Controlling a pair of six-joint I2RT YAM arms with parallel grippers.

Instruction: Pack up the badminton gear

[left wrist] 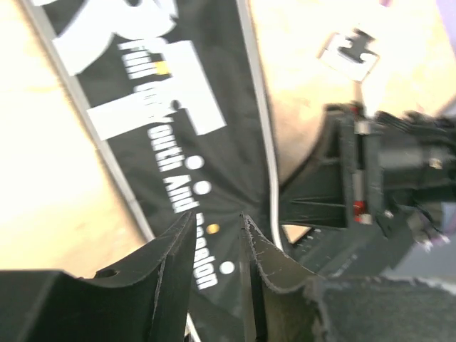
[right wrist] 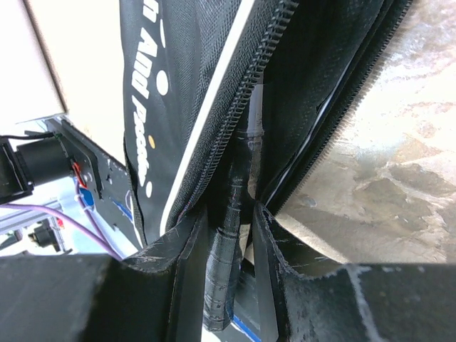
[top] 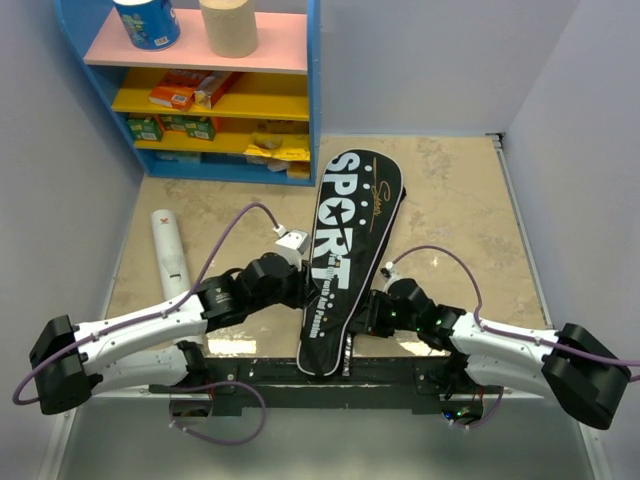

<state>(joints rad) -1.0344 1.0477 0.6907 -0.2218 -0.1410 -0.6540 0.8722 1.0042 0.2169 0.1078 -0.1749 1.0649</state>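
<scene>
Gripper [right wrist: 228, 217] clamps black racket handle [right wrist: 222, 285] inside unzipped black bag [right wrist: 185, 64]; marbled table [right wrist: 399, 164] at right.

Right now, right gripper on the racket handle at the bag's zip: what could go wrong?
The racket handle in the right gripper lies between the open zipper teeth of the SPORT bag; pushing may snag it.
The left gripper stands open over the bag, so the bag could slide.
The white tube lies close to the left arm; a swing could knock it.

Bare table [top: 460, 220] right of the black bag [top: 350, 230] — room to pass there. Left is tighter: white tube [top: 170, 255] by the wall, blue shelf [top: 313, 90] behind. A racket handle [right wrist: 231, 214] plugs the bag's open mouth.
</scene>
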